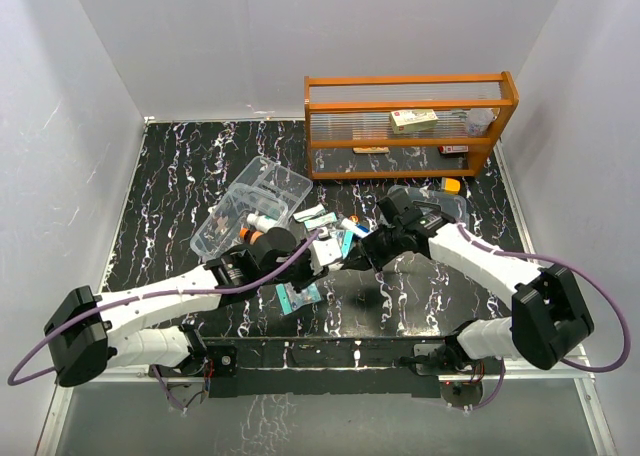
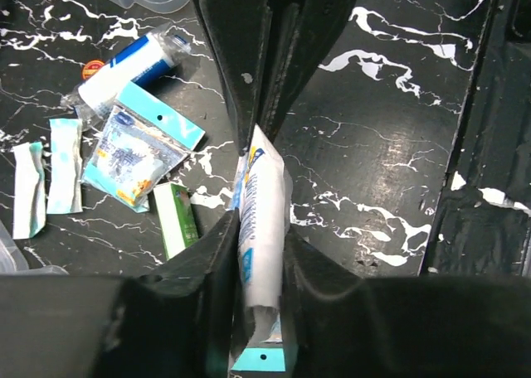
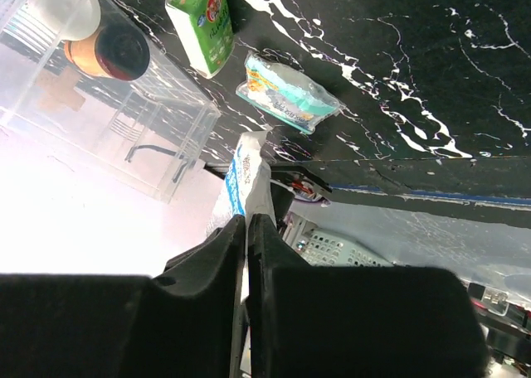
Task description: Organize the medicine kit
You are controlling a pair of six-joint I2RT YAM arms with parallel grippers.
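A white packet (image 2: 262, 197) with blue print hangs above the table between both grippers. My left gripper (image 2: 261, 229) is shut on its lower part, the pads pressing both faces. My right gripper (image 3: 248, 220) is shut on the packet's (image 3: 246, 172) thin edge, and its black fingers (image 2: 249, 71) show at the top of the left wrist view. In the top view the two grippers meet at mid-table, left (image 1: 322, 254) and right (image 1: 353, 248). The clear medicine kit box (image 1: 255, 208) lies tilted behind the left arm, with a dark-capped bottle (image 3: 108, 50) inside it.
Loose on the black marble top are a white-and-blue tube (image 2: 124, 70), a teal-header packet (image 2: 137, 150), a green box (image 2: 176, 219) and two white-teal sachets (image 2: 46, 179). Another teal packet (image 1: 300, 296) lies by the near edge. The orange rack (image 1: 410, 121) stands at the back right.
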